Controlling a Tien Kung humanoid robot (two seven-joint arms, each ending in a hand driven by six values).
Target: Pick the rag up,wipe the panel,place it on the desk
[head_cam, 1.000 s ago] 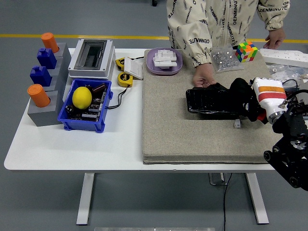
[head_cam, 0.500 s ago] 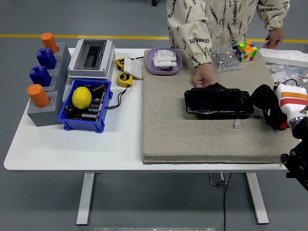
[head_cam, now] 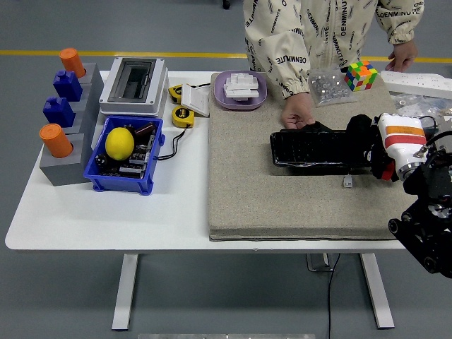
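Observation:
A black panel (head_cam: 314, 150) lies on the beige mat (head_cam: 282, 205) at the right of the table. My right hand (head_cam: 373, 145), with a white and orange wrist, is shut on a black rag (head_cam: 359, 131) and presses it on the panel's right end. The rag hides the fingers. A person stands at the far side, and one hand (head_cam: 299, 116) rests on the panel's far left edge. The person's other hand (head_cam: 402, 55) is at the far right. My left arm is out of view.
A small white part (head_cam: 348, 181) lies on the mat just in front of the panel. A purple tray (head_cam: 241, 90), a bag of screws (head_cam: 329, 86) and a colour cube (head_cam: 361, 75) sit at the back. A blue bin with a lemon (head_cam: 120, 143) and a grey box (head_cam: 134, 85) stand on the left.
My right hand swung right with the rag, off the panel's end, and has now come back left onto the panel's right end. The person's hand stayed on the panel.

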